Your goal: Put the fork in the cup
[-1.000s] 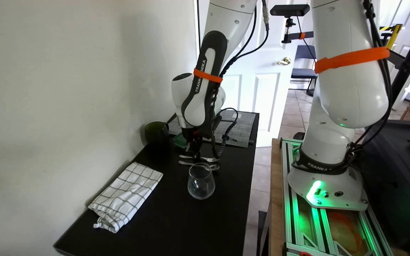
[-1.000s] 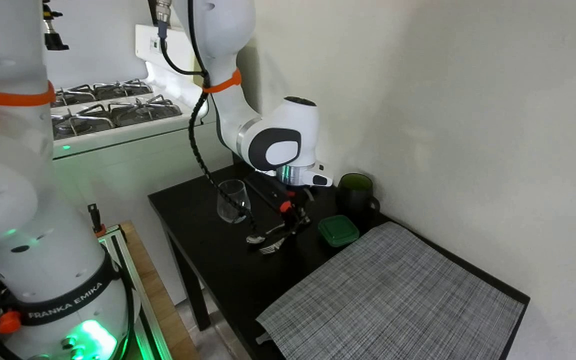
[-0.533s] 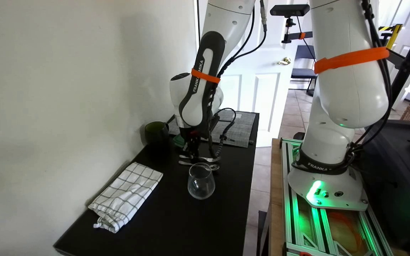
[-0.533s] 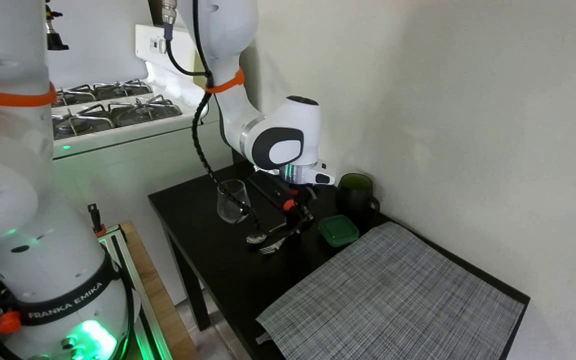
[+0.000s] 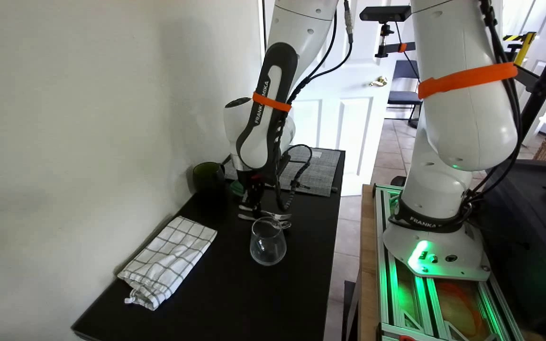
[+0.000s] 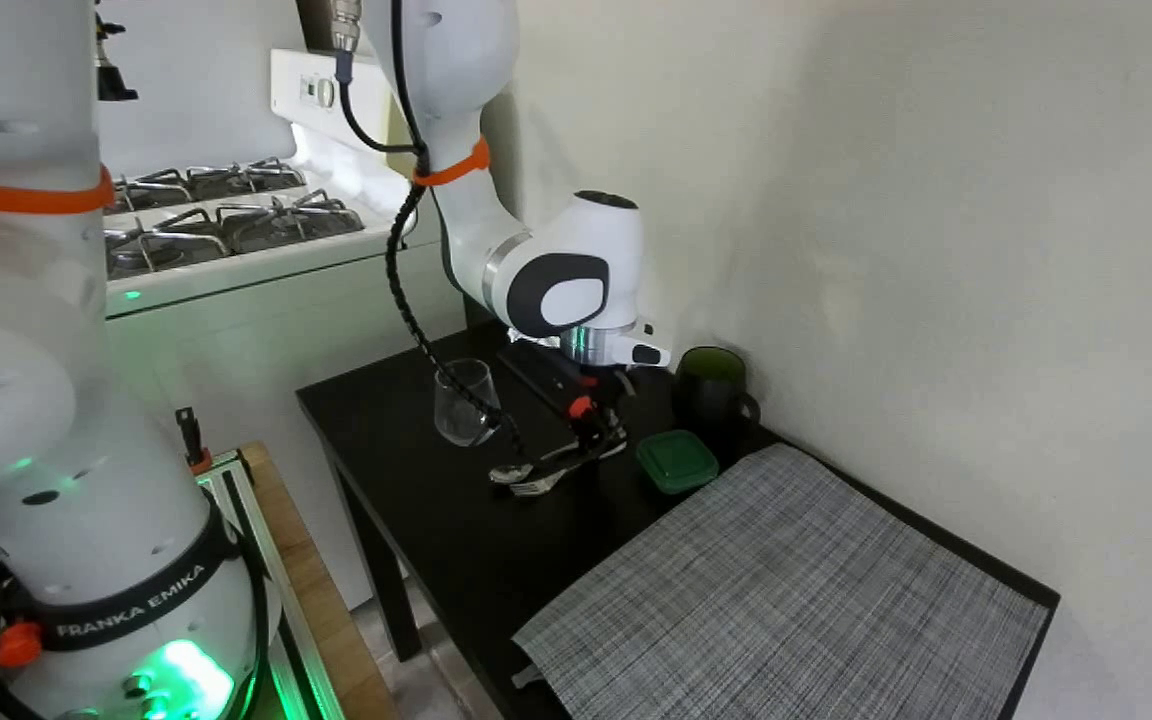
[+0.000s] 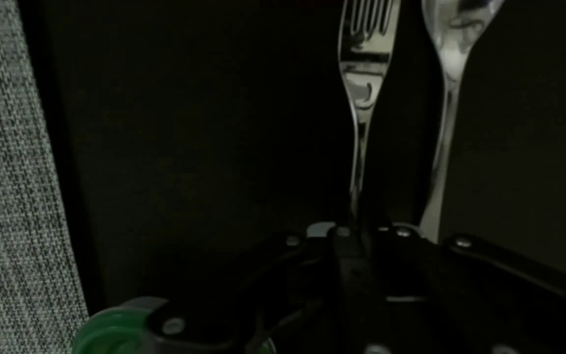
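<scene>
Fork (image 7: 363, 93): on or just above the surface (image 5: 254, 303), beside the spoon (image 7: 449, 113) and nearly flat; we cannot tell whether it is raised at all.
Tool (image 7: 365, 231): closing, as we read the wrist view, upon the fork's handle, which runs in between close-set jaws.
Grasp: not yet done, in our judgement, which places the task somewhat short of its middle.
Transfer: left to do; we expect a lift, a carry, a turn bringing the fork nearer upright, then lowering and release.
Clear glass (image 5: 268, 242): upright near the spoon, without the fork in it; one candidate destination.
Dark green mug (image 6: 708, 405): upright close to the wall (image 6: 886, 250), the second candidate; we cannot say which vessel the task intends.
Arm (image 6: 576, 285): reaching out over the surface, forearm slanting down and wrist bent, so that the tool points downward, low between glass and mug; we see this pose in both exterior views.
</scene>
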Motion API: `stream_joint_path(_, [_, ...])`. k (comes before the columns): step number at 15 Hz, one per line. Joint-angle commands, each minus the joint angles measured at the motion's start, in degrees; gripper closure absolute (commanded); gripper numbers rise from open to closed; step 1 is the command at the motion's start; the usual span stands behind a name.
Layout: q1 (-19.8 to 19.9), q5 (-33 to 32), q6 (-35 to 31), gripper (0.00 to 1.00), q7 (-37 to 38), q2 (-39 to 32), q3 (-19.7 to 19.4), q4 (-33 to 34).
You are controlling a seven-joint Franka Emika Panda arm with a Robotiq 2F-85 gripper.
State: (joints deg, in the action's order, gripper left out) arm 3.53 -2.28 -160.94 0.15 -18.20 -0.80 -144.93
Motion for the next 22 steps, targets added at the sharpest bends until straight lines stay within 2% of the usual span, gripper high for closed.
stream_joint_path(1, [-0.5,0.7,-1.7,0.98,-0.3,-2.2,-0.4,1.0])
stream_joint_path(5, [0.2,1.6,0.2,0.98,-0.7,1.0,0.0,-0.1])
stream_joint_path(8, [-0.5,0.3,1.9,0.98,1.1,4.5,-1.9,-1.1])
stream_joint_path(11, [-1.7,-1.7,3.3,0.98,4.3,8.0,-4.2,-2.1])
stream_joint_path(15, [-2.8,-4.3,5.8,0.98,9.9,13.7,-5.4,-4.7])
stream_joint_path(18, [-3.4,-6.7,7.8,0.98,16.1,18.4,-4.5,-7.1])
stream_joint_path(22, [-4.1,-8.4,13.5,0.98,24.1,24.1,-1.1,-9.0])
